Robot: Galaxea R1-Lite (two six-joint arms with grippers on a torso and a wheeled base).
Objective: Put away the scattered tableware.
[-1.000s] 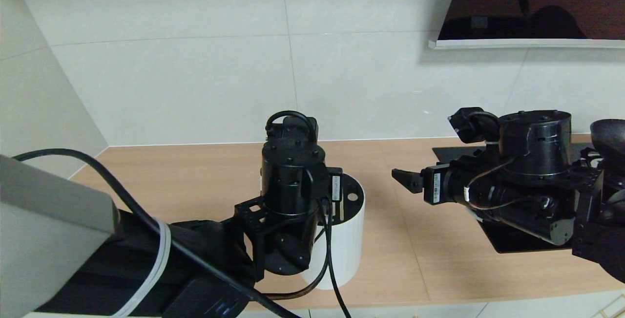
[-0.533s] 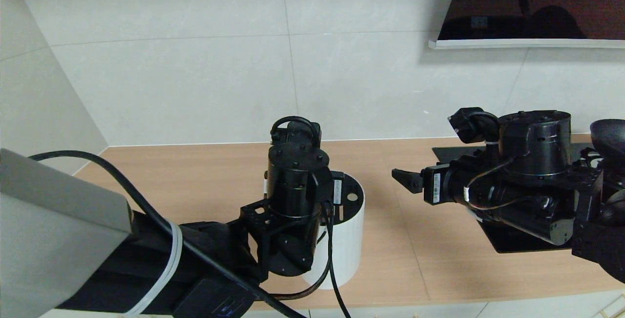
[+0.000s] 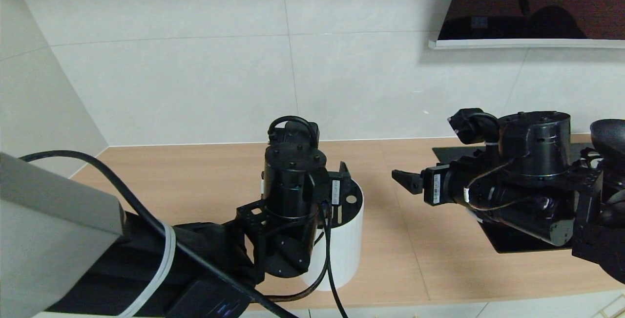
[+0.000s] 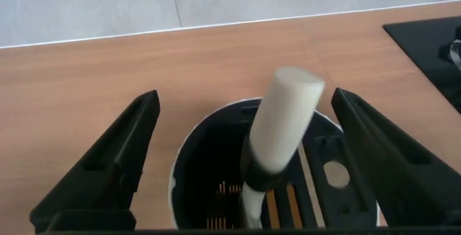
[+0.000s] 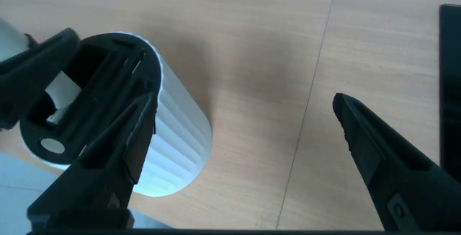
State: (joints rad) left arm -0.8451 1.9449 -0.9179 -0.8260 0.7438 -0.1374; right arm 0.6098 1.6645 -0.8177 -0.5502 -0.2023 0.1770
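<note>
I see the holder (image 3: 342, 240) standing on the bench (image 3: 195, 176) near its front edge, with a handle (image 4: 288, 120) sticking out of it. My left gripper (image 4: 243, 98) hangs directly above, jaws spread either side of that handle. My right gripper (image 5: 243, 105) sits to the holder's right, between it and the cooktop (image 3: 508, 242).
</note>
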